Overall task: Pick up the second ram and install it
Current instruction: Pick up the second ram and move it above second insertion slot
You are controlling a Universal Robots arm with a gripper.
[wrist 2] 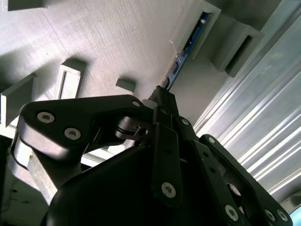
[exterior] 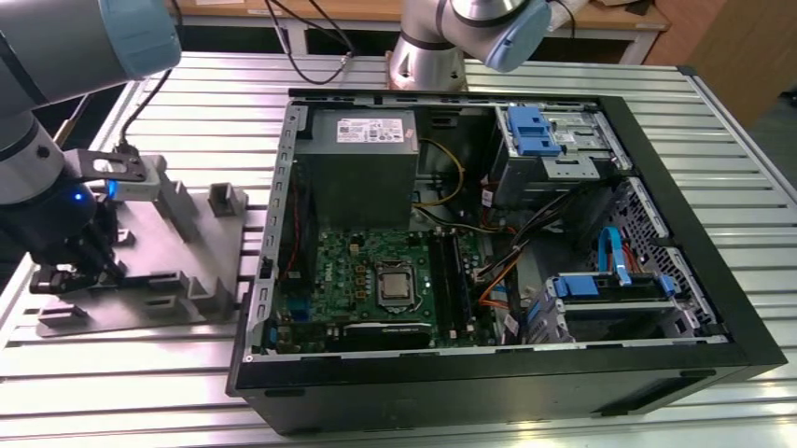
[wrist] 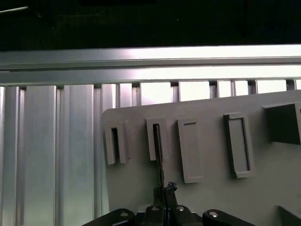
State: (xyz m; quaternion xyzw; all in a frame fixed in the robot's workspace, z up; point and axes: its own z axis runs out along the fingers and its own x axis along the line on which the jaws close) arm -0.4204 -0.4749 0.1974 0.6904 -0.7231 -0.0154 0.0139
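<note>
**One end effector [exterior: 56, 278] closed on the second ram [wrist 2: 188, 44] at the holder tray [exterior: 137, 315]**

One arm [exterior: 50, 56] comes down near the edge of the table [exterior: 212, 112] on the exterior view's left. Its dark end effector is set low over the grey holder tray, at the tray's end nearest that table edge. A small blue light [exterior: 77, 196] glows on the wrist above it.

In the second wrist view the black fingers [wrist 2: 165, 141] lie close together and meet at the near end of the second ram. The end effector [wrist 2: 162, 94] pinches that end. The ram is a thin blue-green stick seen edge-on. It runs away from the fingertips, and its far end sits in a raised grey slot block [wrist 2: 197, 28] of the tray [wrist 2: 103, 42]. The ribbed metal table [wrist 2: 263, 117] shows beside the tray.

In the first wrist view the ram [wrist: 159, 155] appears as a narrow dark line. It stands on its long edge and rises from the end effector [wrist: 163, 190] into the second of a row of rectangular slot blocks [wrist: 155, 139]. Further slot blocks [wrist: 190, 149] stand beside it on the flat grey tray [wrist: 131, 188]. The tray's edge lies just short of the table's grooved surface [wrist: 47, 155].

An open black computer case [exterior: 498, 383] lies on its side in the middle of the table, just beside the tray. Inside it are a green motherboard [exterior: 361, 266], a grey power supply [exterior: 361, 159] and blue drive brackets [exterior: 529, 131]. The end effector and the ram are outside the case, well apart from the motherboard.
</note>
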